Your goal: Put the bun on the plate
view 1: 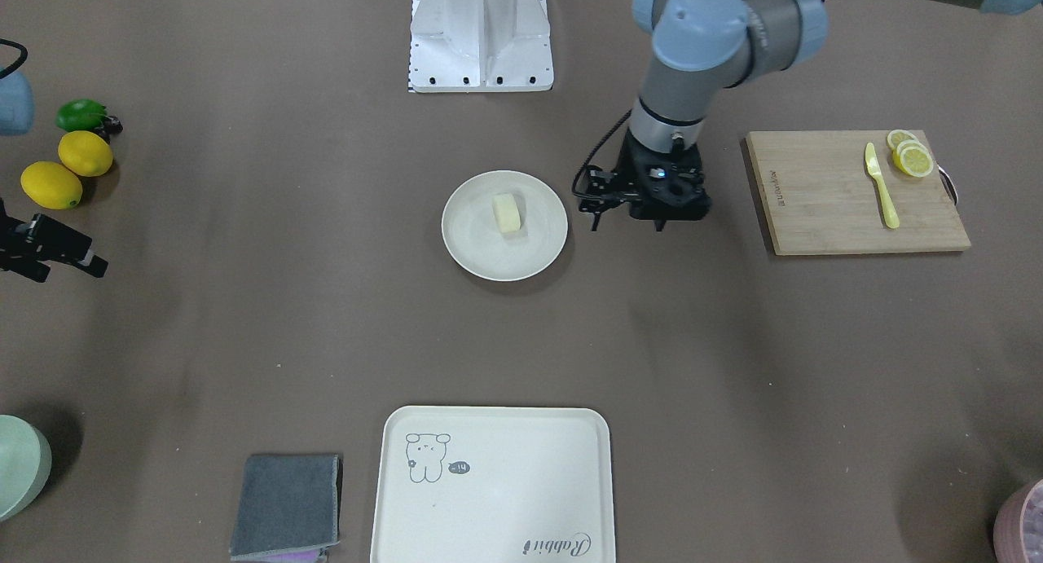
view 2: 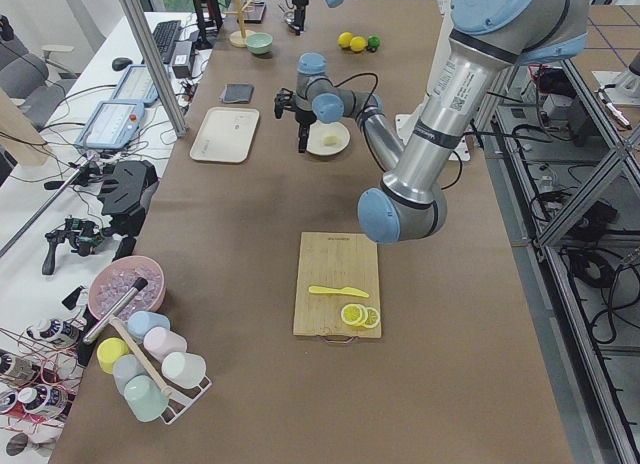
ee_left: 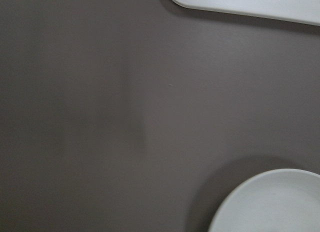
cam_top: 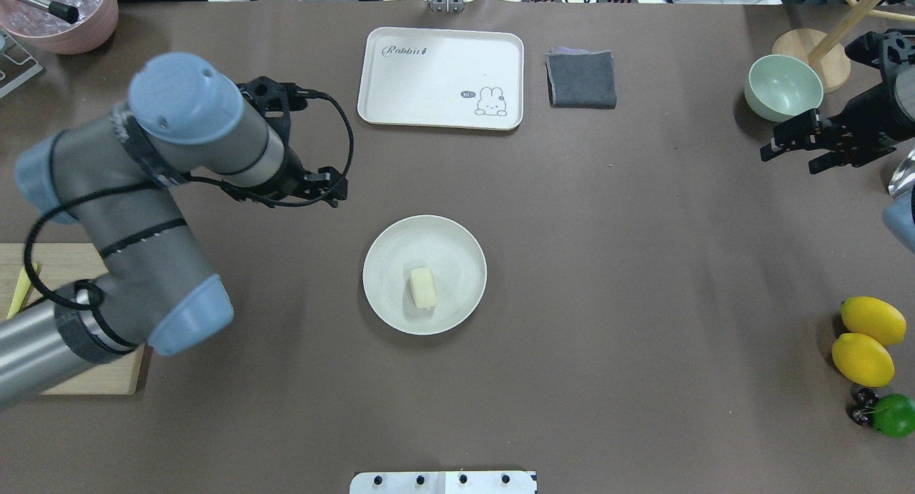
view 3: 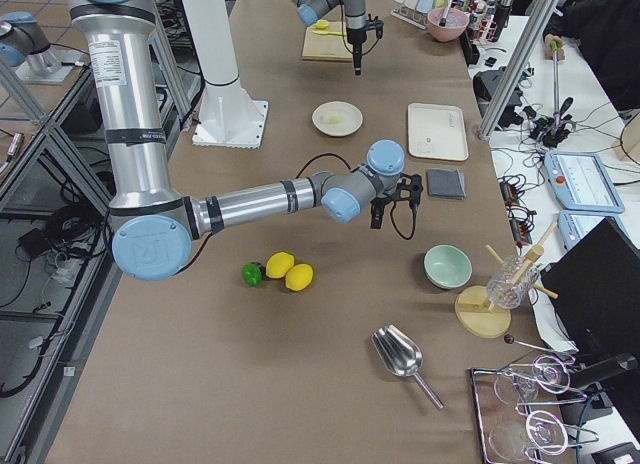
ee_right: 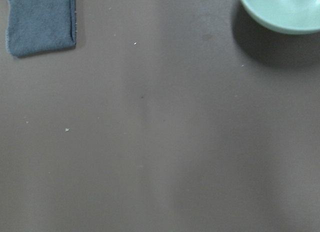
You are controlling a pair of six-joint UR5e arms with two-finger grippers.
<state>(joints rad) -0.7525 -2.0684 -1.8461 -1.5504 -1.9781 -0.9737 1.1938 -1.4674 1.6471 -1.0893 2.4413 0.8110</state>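
Brown table (cam_top: 643, 265) fills my feeds. On it the bun (cam_top: 423, 287) lies inside the plate (cam_top: 400, 251), a little off its middle, touched by nothing. Just beside the plate hangs the left gripper (view 1: 648, 211), pointing down over bare table; its jaws stand wide open. Well apart, near the green bowl (cam_top: 783, 86), the right gripper (cam_top: 790, 145) hovers, its jaws equally wide open.
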